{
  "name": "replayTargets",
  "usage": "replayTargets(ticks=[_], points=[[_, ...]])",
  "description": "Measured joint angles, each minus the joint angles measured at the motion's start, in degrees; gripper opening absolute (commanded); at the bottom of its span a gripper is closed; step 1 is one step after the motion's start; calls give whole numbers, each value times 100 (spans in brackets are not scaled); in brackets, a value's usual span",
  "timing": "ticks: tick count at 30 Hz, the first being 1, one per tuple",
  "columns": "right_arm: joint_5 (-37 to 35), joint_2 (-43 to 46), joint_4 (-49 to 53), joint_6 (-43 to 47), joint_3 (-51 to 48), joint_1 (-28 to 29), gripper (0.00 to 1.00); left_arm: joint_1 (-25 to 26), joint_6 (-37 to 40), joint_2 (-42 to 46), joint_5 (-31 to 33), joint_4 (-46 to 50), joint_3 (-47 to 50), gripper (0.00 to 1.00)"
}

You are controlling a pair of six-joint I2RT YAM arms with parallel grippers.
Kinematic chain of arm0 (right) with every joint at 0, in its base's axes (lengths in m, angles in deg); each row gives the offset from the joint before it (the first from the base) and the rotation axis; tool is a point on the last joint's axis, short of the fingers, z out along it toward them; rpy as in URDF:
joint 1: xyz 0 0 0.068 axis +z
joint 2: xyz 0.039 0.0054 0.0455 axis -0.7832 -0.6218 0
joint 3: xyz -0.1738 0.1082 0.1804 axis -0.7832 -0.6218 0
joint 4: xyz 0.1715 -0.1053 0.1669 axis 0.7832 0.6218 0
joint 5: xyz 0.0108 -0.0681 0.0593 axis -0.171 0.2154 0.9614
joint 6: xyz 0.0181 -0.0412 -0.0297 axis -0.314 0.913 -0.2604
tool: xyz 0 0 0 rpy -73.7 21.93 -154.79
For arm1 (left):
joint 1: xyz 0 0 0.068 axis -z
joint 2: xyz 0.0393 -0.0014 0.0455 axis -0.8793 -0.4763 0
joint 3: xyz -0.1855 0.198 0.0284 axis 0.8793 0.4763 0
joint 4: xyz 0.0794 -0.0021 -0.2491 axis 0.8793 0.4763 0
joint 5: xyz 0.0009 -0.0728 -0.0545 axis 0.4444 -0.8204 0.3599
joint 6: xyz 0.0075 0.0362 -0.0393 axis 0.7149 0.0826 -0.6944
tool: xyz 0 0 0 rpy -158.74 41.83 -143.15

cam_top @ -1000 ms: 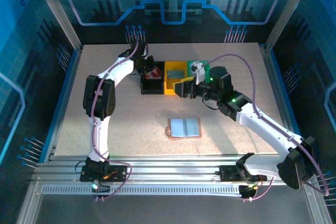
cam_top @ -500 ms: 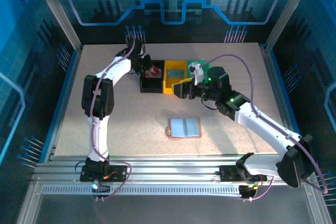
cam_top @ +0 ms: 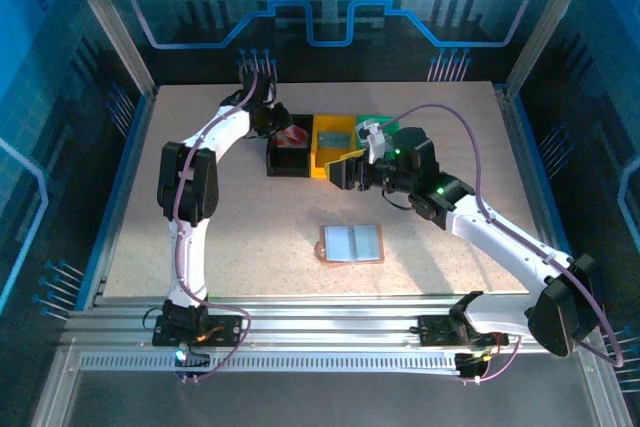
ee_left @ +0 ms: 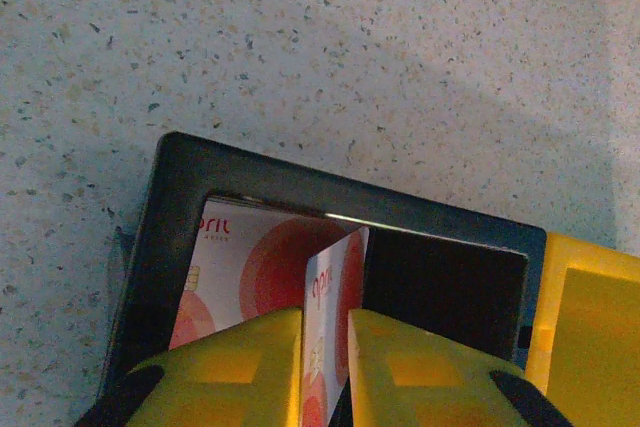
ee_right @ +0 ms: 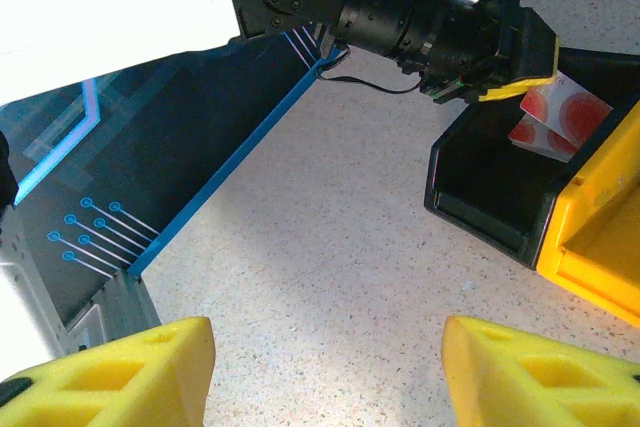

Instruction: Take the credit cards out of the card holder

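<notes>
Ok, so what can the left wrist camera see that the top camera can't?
The left wrist view gives the close-up: letters and round shapes printed on the red card, which sits between the left tool's yellow fingers at the black bin. The top view adds the open pink card holder lying on the table, the green bin, both arms and the right tool. Shared: the red card, the black bin and the yellow bin beside it.
</notes>
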Motion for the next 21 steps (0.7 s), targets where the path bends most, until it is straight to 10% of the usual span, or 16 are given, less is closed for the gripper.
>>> replayTargets(ticks=[21], points=[[17, -76, 61, 22, 13, 26, 65, -127, 269, -66, 210, 669, -957, 50]])
